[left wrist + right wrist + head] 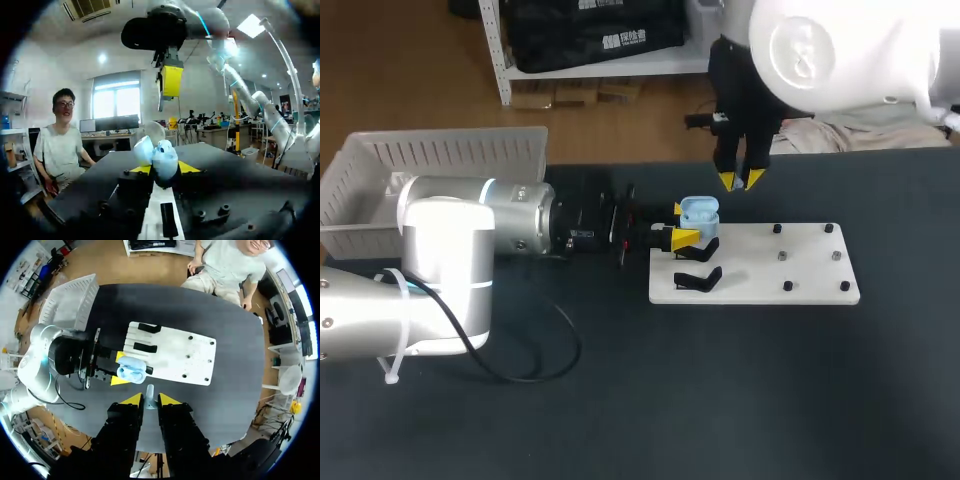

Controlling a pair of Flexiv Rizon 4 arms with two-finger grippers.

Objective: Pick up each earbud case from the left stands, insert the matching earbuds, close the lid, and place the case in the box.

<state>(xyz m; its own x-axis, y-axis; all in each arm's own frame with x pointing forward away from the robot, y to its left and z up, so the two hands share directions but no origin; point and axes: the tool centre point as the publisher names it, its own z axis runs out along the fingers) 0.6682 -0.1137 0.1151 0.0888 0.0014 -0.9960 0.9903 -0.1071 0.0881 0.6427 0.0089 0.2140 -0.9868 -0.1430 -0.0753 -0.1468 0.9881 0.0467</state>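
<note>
– Earbud case (698,211): where is it?
– Pale blue, it is at the far-left corner of the white board (770,262). The left arm's end effector (682,223) comes in level over the bench (720,400), its yellow tips clamped on the case from both sides.
– Lid up or down?
– The left wrist view shows it raised, standing beside the body. The same view shows an earbud inside the case.
– And the other arm?
– The right end effector (740,180) hangs tips-down above the board's far edge, near the case but not touching it. Its fingers are drawn close together on a small pale earbud (150,390), whose end pokes out past the tips.
– What else is on the board?
– Two black stands (698,280) are at its left end, just beside the held case. Small studs (787,286) are dotted over its right half.
– The box?
– The white slatted box (440,150) sits at the bench's far left corner, well apart from the board. The left arm crosses in front of it and hides part of its inside, so its contents cannot be told.
</note>
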